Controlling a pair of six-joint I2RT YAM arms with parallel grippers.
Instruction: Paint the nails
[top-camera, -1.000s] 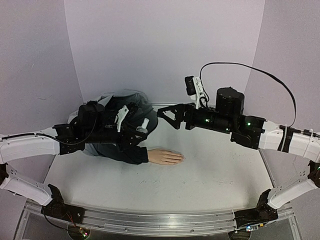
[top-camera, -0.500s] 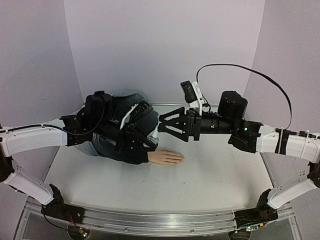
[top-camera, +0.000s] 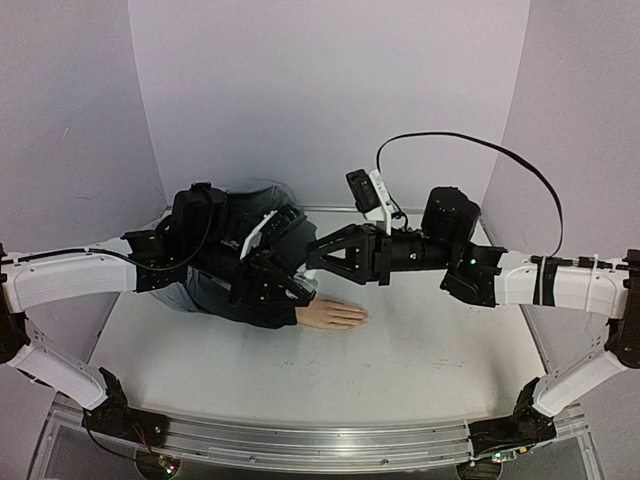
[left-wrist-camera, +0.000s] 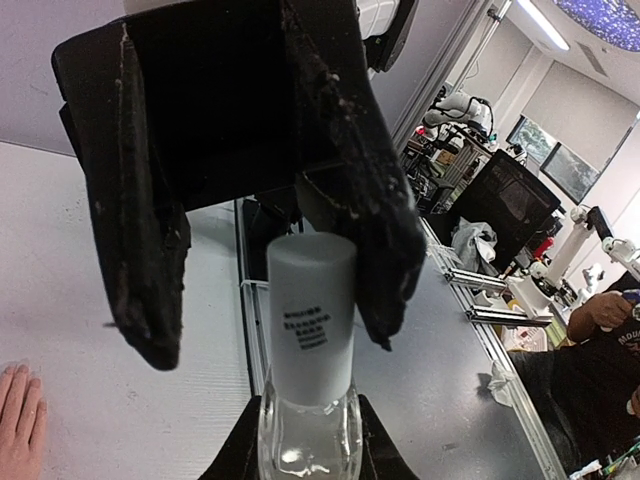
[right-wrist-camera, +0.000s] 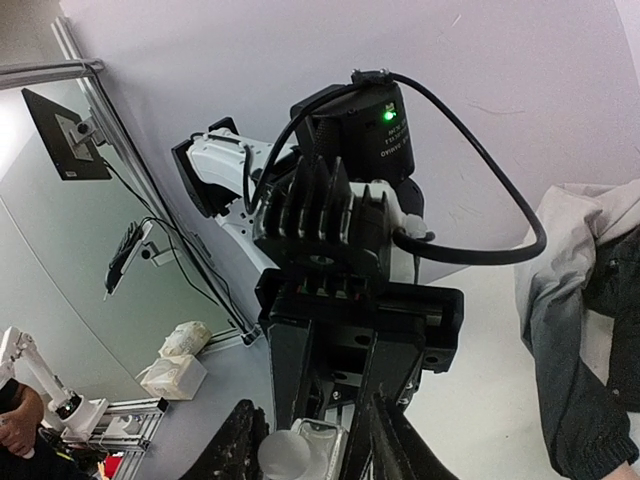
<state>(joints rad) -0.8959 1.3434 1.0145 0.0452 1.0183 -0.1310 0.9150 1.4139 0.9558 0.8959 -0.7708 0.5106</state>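
The small bottle (left-wrist-camera: 308, 330), clear glass with a white cap (right-wrist-camera: 285, 457), is held up above the table, and my left gripper (left-wrist-camera: 305, 452) is shut on its glass base. My right gripper (right-wrist-camera: 318, 445) reaches in from the right and straddles the cap. Its jaws are partly closed: one finger lies against the cap and the other finger (left-wrist-camera: 150, 270) stands a gap away. Both grippers meet above the sleeve (top-camera: 250, 305). The pale mannequin hand (top-camera: 330, 315) lies flat on the table below them, fingers pointing right. Its nails (top-camera: 360, 318) are too small to make out.
The grey and navy jacket (top-camera: 215, 290) is bunched at the back left under my left arm. Lilac walls close off the back and sides. An aluminium rail (top-camera: 320, 442) runs along the table's near edge. A black cable (top-camera: 470, 145) arcs over my right arm.
My right arm has swung left until its gripper reached the bottle, and its jaws have narrowed around the cap. My left arm shifted slightly right with the bottle in it, then held still.
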